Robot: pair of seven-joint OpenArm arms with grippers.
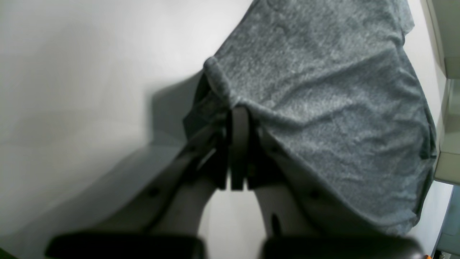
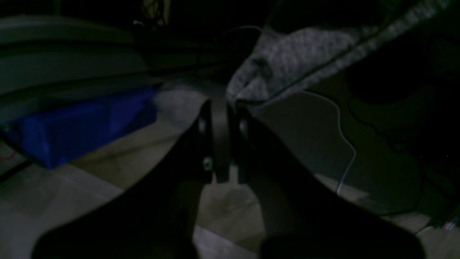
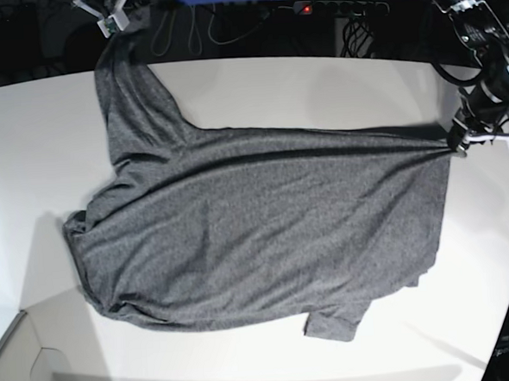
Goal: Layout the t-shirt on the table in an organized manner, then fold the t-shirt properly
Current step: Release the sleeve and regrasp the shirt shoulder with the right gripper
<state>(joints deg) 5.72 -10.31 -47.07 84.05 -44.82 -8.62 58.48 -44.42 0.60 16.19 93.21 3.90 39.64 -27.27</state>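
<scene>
Both grippers' jaws closed, pinching t-shirt [image 3: 265, 216] edges

- The scene is viewed from above in the base view, looking steeply down so that most of the table [image 3: 317, 83] and the whole t-shirt [image 3: 257, 233] are taken in from a distance.
- The left wrist view is taken from just behind the left gripper [image 1: 237, 111], close to the cloth, looking along the fingers over the tabletop.
- The right wrist view is taken from just behind the right gripper [image 2: 222, 104], facing past the table's edge into a dim area with a blue box [image 2: 82, 126].
- The t-shirt is shared by all three views; each wrist view covers a corner seen whole from the base.
</scene>
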